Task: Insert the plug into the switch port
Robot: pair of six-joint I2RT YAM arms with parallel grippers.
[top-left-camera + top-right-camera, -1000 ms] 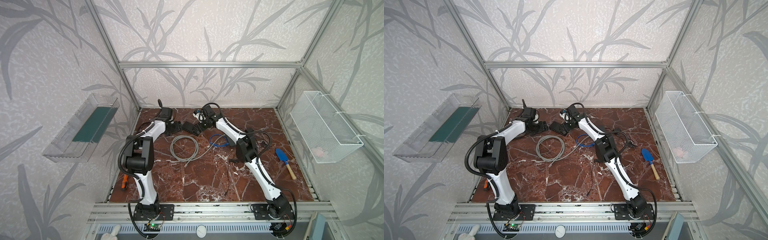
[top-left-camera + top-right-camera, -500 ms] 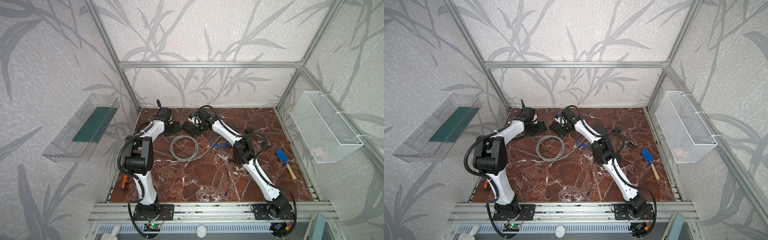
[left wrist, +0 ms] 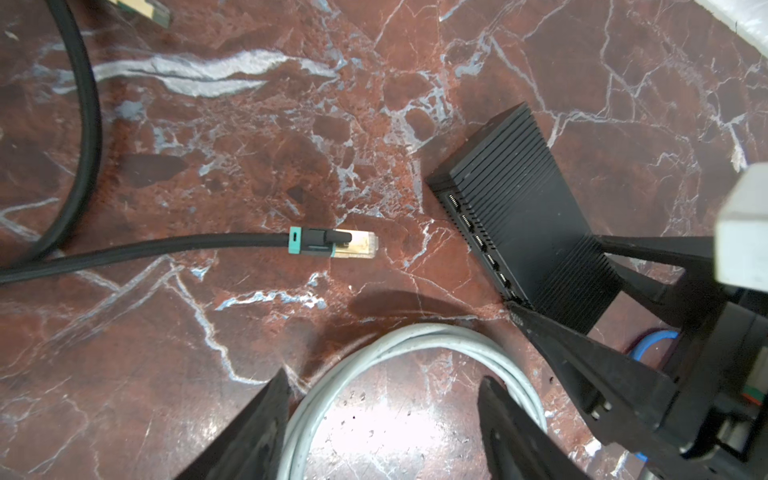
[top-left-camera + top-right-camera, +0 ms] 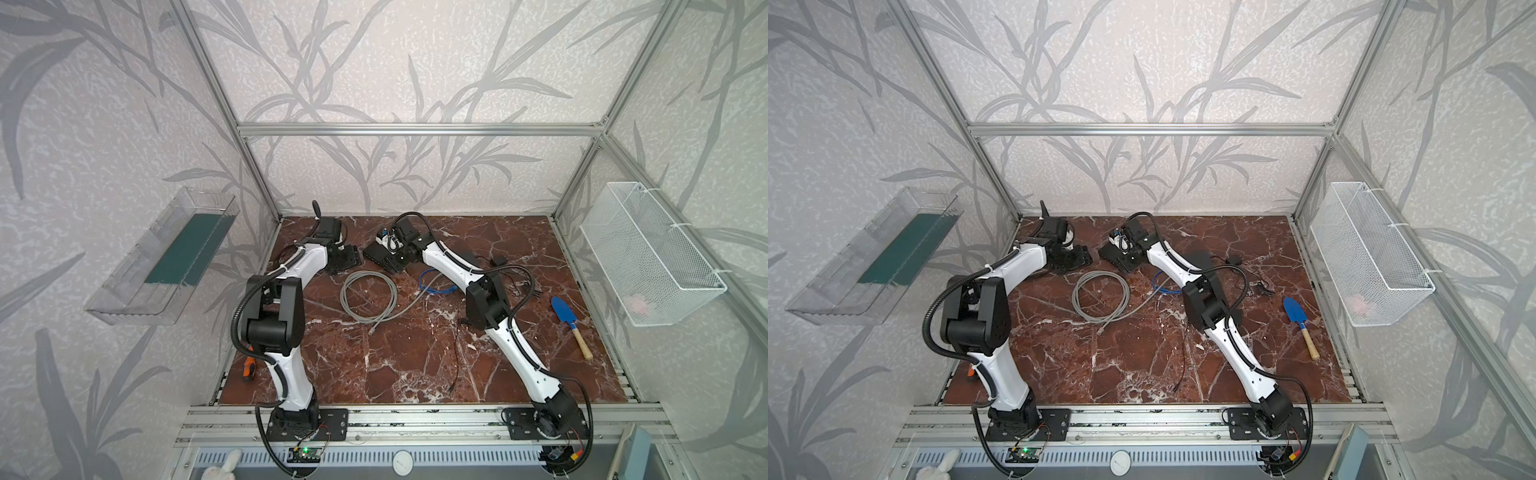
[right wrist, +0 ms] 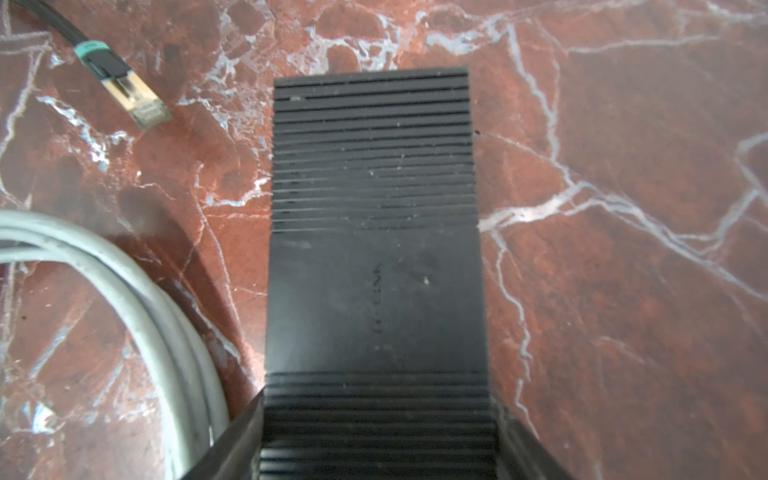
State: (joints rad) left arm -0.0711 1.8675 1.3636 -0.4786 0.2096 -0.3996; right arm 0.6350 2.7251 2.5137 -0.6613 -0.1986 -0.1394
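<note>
The switch [image 3: 528, 216] is a black ribbed box lying flat on the marble, also seen in the right wrist view [image 5: 374, 249] and in both top views [image 4: 372, 252] [image 4: 1109, 254]. A row of ports [image 3: 478, 241] lines its side. The plug [image 3: 353, 244] [image 5: 133, 93] is gold-tipped with a teal ring on a black cable. It lies loose, pointing at the ports a short way off. My right gripper [image 5: 378, 415] [image 4: 390, 261] is shut on the switch's end, a finger against each side. My left gripper [image 3: 382, 378] [image 4: 347, 257] hangs open over the grey cable, short of the plug.
A grey cable coil [image 4: 368, 297] [image 3: 415, 345] lies beside the switch, with a blue cable [image 4: 432, 282] under the right arm. A thin black wire [image 4: 457, 353], a blue trowel [image 4: 567, 324] and an orange tool [image 4: 249, 370] lie on the marble. A wire basket [image 4: 648, 253] hangs at the right wall.
My right gripper has come down onto the switch and its jaws have closed in on its sides. The left gripper's jaws have narrowed a little; its arm has barely moved.
</note>
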